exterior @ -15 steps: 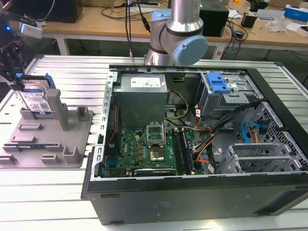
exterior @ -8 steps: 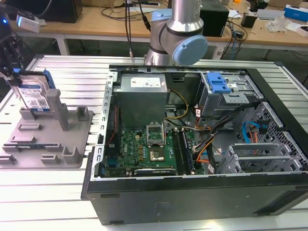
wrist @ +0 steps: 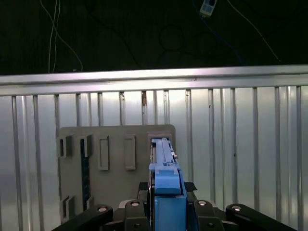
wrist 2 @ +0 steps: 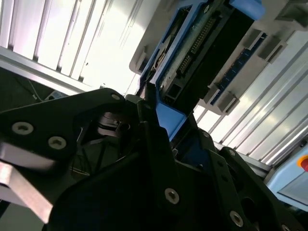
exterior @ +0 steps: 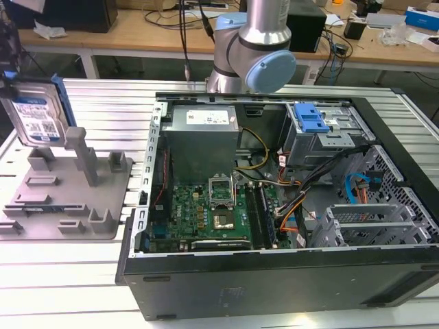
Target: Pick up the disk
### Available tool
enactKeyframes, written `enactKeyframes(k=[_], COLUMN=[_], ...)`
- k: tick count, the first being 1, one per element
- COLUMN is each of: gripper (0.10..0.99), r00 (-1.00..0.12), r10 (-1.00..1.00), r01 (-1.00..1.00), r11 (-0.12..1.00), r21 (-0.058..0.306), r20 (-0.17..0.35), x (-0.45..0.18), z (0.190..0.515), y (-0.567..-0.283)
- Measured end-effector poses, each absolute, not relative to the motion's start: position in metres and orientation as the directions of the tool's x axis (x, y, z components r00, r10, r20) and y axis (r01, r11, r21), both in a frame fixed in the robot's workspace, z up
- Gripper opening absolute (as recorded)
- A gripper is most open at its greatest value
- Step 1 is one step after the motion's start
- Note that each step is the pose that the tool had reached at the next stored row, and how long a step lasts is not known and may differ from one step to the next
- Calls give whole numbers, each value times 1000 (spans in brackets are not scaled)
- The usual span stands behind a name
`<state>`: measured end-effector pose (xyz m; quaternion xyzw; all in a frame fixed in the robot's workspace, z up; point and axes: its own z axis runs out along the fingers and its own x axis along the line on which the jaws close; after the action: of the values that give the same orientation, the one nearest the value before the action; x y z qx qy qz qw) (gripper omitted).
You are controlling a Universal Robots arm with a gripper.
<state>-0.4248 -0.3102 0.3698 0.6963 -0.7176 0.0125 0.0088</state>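
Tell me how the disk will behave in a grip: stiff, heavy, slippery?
Probably rigid: the disk is a flat metal-cased slab that stands upright without sagging. It is likely heavy for its size. The gripper holds it at one end by a smooth blue rail, so it might pivot or slip if jolted.

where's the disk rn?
The disk is at the exterior view's far left, upright above the grey fixture, held in the gripper.

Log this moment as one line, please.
task: pick up disk | hand: shut on disk | disk: upright, lifted above grey fixture | computer case: open, beside fixture
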Motion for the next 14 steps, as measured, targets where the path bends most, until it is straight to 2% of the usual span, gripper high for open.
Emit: enactKeyframes(k=[14], gripper=[369], r00=[-2], r10=[-1000], r01=[-1000], r11=[1], r21=[-6], r20=[30], x=[-425], z=[451], y=[-310])
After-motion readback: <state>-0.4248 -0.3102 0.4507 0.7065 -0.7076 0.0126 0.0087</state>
